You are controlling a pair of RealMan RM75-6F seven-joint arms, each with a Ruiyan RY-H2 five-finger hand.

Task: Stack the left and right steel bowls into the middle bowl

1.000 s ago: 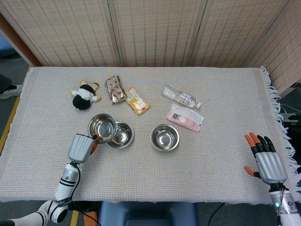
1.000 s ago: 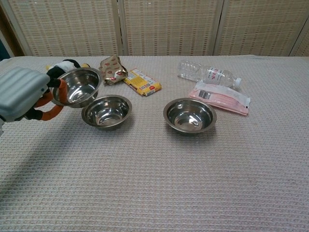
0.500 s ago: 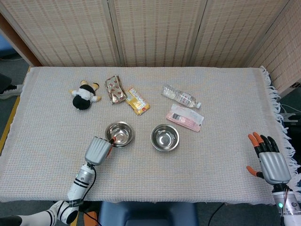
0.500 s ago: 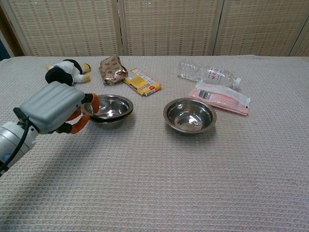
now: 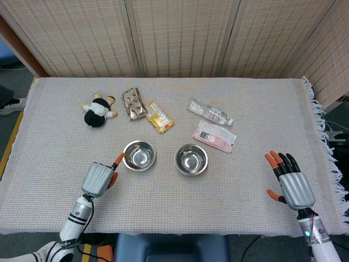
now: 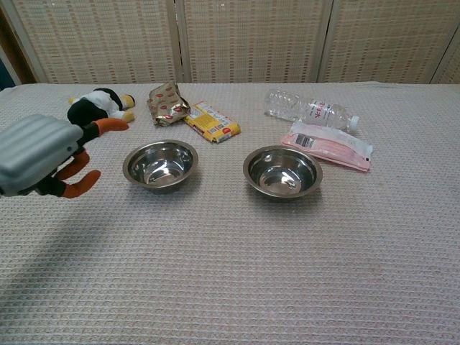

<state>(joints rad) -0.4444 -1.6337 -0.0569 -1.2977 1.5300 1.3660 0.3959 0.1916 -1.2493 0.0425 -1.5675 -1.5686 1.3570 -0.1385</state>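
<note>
Hovering my left hand [image 6: 43, 154] beside two nested round steel bowls [image 6: 159, 164], fingers spread, holding nothing.
Just right of that hand sits the stack; a single round steel bowl [image 6: 282, 172] lies further right. My right hand [image 5: 289, 181], fingers apart, is well away.

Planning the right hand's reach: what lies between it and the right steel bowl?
Only bare tablecloth, seen in the head view, lies between the right hand and the right steel bowl.

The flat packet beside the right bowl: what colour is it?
The packet is pink with a white label, clearest in the chest view.
</note>
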